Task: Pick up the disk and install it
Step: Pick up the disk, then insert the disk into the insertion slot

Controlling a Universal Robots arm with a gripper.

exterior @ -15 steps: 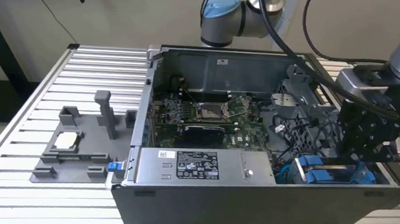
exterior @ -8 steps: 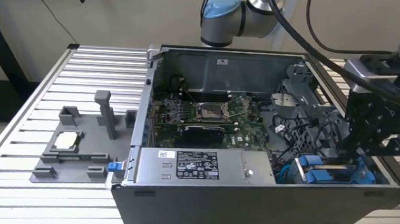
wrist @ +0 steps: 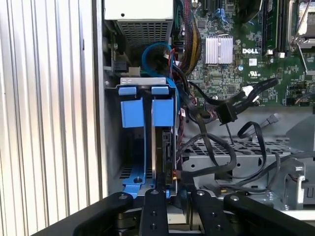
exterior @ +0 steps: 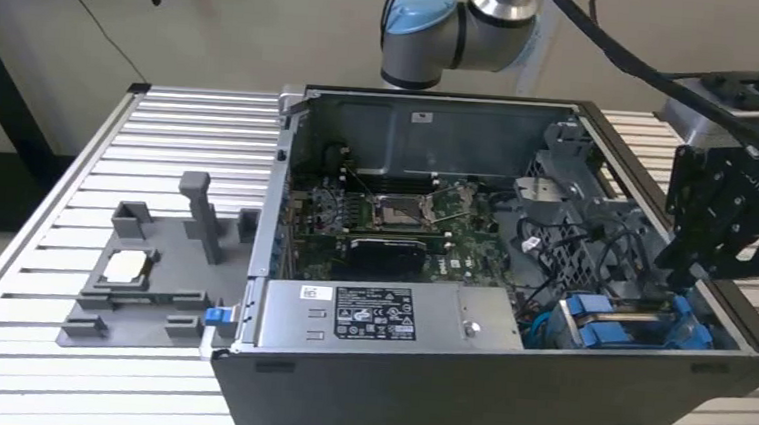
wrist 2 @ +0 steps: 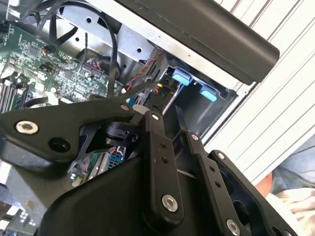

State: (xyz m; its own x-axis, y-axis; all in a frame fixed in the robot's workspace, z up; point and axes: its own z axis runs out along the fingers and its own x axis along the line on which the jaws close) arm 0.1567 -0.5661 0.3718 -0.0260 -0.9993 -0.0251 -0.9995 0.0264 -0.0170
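Observation:
The disk point(wrist: 164, 147) stands on edge inside the drive bay at the front corner of the open computer case point(exterior: 474, 390), on the exterior view's right. Its bright blue carrier tabs point(wrist: 162, 111) sit at the bay's far end. The same blue carrier point(exterior: 682, 326) shows in the exterior view, directly under my black gripper point(exterior: 687, 279). In the first wrist view my gripper point(wrist: 174, 196) is at the near end of the disk, in line with it. In the second wrist view my gripper point(wrist 2: 167, 108) reaches into the bay beside two blue tabs point(wrist 2: 181, 77).
A second blue carrier point(wrist: 132, 112) sits in the neighbouring slot. Black cables point(wrist: 221, 113) hang close beside the bay. The grey power supply box point(exterior: 386, 318) and motherboard point(exterior: 393, 223) lie inside the case. A grey fixture point(exterior: 146, 301) with a small silver chip point(exterior: 126, 267) rests on the slatted table point(exterior: 76, 151).

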